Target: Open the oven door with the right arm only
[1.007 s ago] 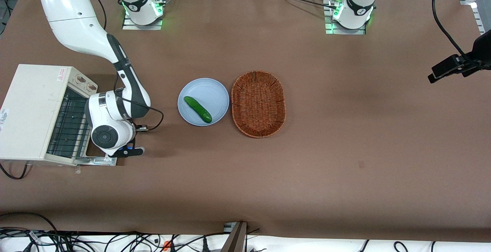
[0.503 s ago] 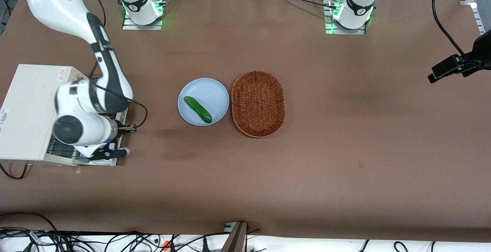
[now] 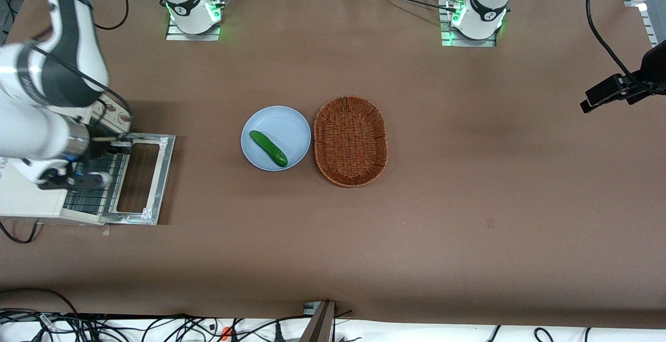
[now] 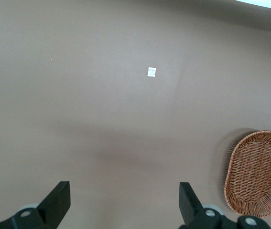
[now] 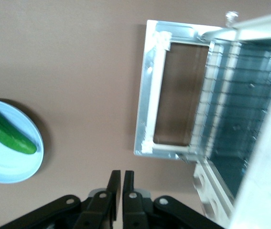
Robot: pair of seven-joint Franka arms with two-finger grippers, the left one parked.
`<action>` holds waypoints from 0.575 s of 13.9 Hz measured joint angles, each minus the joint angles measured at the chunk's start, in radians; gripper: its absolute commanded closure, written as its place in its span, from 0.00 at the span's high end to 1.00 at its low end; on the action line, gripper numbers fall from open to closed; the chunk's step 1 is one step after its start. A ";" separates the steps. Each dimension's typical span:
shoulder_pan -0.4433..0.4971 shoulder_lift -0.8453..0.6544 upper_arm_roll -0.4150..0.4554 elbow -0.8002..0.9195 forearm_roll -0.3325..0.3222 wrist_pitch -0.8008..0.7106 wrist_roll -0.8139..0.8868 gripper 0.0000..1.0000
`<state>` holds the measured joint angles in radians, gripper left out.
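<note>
Lying flat on the brown tabletop (image 3: 416,238), the oven door (image 3: 141,178) is folded fully down in front of the oven (image 3: 31,196), its silver frame outlining a window through which the brown surface shows. The oven sits at the working arm's end of the tabletop, its off-white body running up to the picture's edge, and the wire rack (image 3: 99,180) is exposed in the open mouth just inside the door's hinge line. The right arm (image 3: 36,123) is raised above the oven's top, covering much of it, with a knob (image 3: 123,118) showing just beside the wrist. The claw (image 5: 121,183) hangs above bare tabletop near the door's corner, clear of it, and in the right wrist view its two black fingers (image 5: 112,187) are pressed together with nothing between them. Bare brown surface separates the door's handle edge from a blue plate (image 3: 296,123), which carries a cucumber (image 3: 268,148) lying slantwise. A wicker basket (image 3: 350,141) stands just beside the plate, toward the parked arm's end, their rims nearly meeting. Toward the front camera from the plate and basket, the tabletop stretches wide and unoccupied to its near edge.
</note>
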<state>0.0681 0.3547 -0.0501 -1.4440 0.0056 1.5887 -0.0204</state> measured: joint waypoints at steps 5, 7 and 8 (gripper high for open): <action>-0.006 -0.145 -0.032 -0.001 0.003 -0.137 -0.026 1.00; -0.006 -0.193 -0.037 -0.001 0.003 -0.163 -0.029 1.00; -0.006 -0.213 -0.040 -0.001 0.003 -0.170 -0.030 1.00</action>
<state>0.0618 0.1415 -0.0906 -1.4453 0.0086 1.4185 -0.0504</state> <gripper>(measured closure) 0.079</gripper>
